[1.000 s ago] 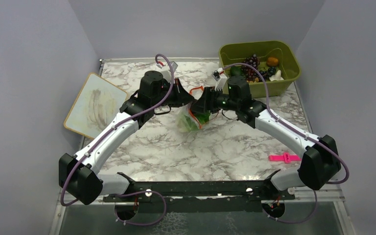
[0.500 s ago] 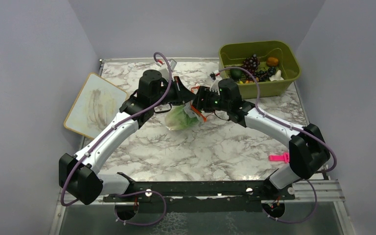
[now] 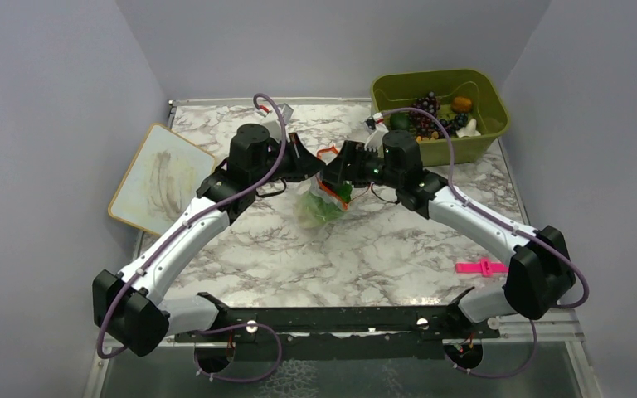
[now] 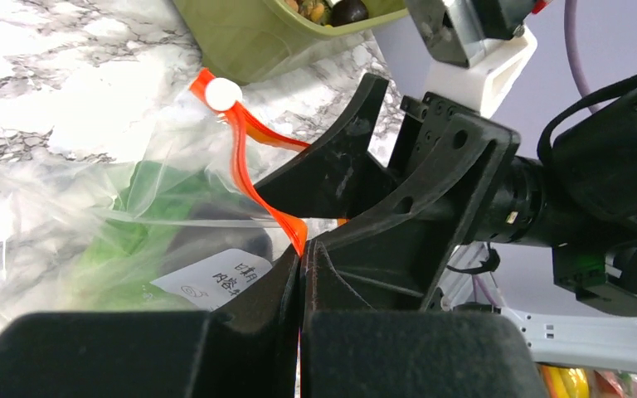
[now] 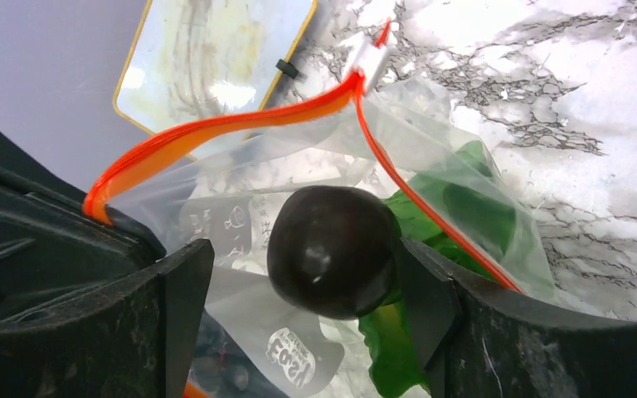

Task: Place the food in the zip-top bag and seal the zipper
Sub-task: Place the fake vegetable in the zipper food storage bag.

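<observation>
The clear zip-top bag (image 3: 313, 203) hangs between my two grippers above the marble table, with the green lettuce (image 3: 322, 210) inside it. My left gripper (image 3: 313, 168) is shut on the bag's orange-red zipper (image 4: 249, 157), and the strip runs into its closed jaws (image 4: 301, 249). My right gripper (image 3: 337, 177) is open at the bag's mouth. In the right wrist view a dark round piece (image 5: 332, 261) sits between its fingers (image 5: 303, 257), touching the right finger and apart from the left one. The zipper (image 5: 216, 128) and the lettuce (image 5: 456, 207) show behind it.
The olive-green bin (image 3: 489, 124) at the back right holds purple grapes (image 3: 425, 112), an orange piece (image 3: 462, 104) and a dark green piece (image 3: 399, 121). A pink clip (image 3: 481, 267) lies at the right front. A flat board (image 3: 162, 177) lies at the left.
The right gripper swung left with the bag, then came back a little to the right. The bag followed it. The left gripper stayed shut on the strip.
</observation>
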`<state>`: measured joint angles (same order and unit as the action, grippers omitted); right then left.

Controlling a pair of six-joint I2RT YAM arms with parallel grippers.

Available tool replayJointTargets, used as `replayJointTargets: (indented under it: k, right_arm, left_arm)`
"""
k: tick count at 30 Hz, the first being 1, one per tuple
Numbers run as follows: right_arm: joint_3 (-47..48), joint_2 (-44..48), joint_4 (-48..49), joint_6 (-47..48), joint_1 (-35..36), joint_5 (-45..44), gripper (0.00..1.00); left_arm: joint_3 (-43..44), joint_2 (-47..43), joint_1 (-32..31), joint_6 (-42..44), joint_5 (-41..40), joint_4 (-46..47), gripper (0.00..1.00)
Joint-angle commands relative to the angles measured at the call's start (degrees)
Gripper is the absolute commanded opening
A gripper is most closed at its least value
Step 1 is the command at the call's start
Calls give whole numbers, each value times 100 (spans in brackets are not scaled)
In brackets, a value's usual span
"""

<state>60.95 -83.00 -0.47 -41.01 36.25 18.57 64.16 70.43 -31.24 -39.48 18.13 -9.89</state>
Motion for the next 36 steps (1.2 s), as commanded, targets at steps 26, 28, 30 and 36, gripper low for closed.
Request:
replayJointTargets:
  k: [26,28,30,36]
  right_arm:
    - [-7,-804,640,-768,285,691,24]
    - [181,-1009,476,-677,299,702,24]
    - [263,-1059,374,-583,311,618,24]
    - [311,-906,174,-262,309,175,24]
  left_arm:
    - [-346,-216,-22,-235,681,1151,0]
    - [-382,-198,-22,-242,752,1237,0]
    - [-416,-201,-22,-244,791,1281,0]
    - [-498,-327,-22,-11,418,996,0]
